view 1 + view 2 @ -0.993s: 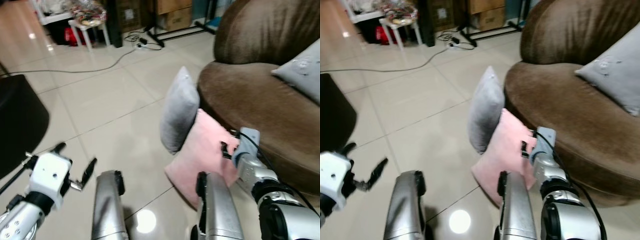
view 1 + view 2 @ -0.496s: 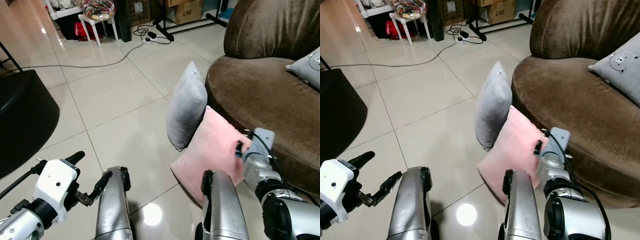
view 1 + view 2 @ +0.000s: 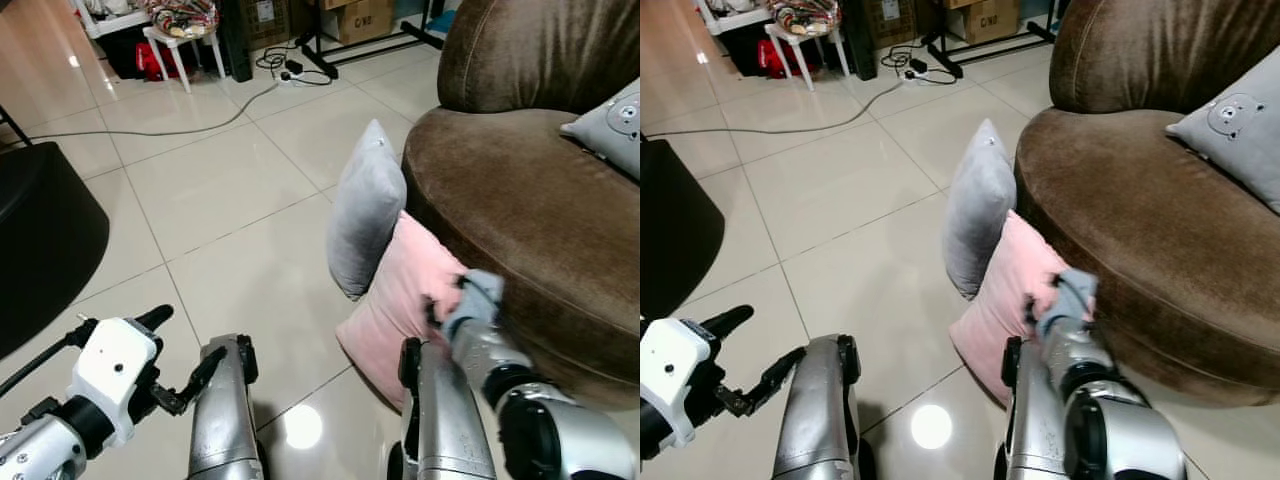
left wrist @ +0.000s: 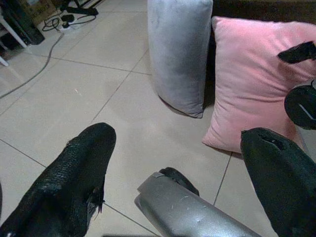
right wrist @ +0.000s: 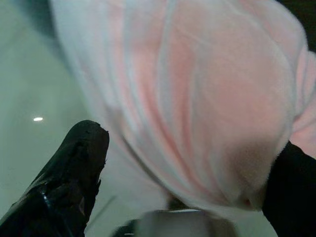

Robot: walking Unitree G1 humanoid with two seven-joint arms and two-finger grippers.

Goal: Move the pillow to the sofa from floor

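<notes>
Floor-level right pincer [image 5: 182, 163] astride pink pillow [image 3: 410, 290]

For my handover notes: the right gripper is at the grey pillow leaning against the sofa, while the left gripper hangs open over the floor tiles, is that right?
Not quite: the right gripper is at the pink pillow, not the grey pillow beside it. The right wrist view shows pink fabric between its open fingers. The rest stands: both pillows lean on the sofa, and the left gripper hangs open over the floor tiles.

Pink pillow [image 3: 405, 295] stands tilted on floor [image 3: 230, 230], leaning against brown sofa [image 3: 530, 200].
</notes>
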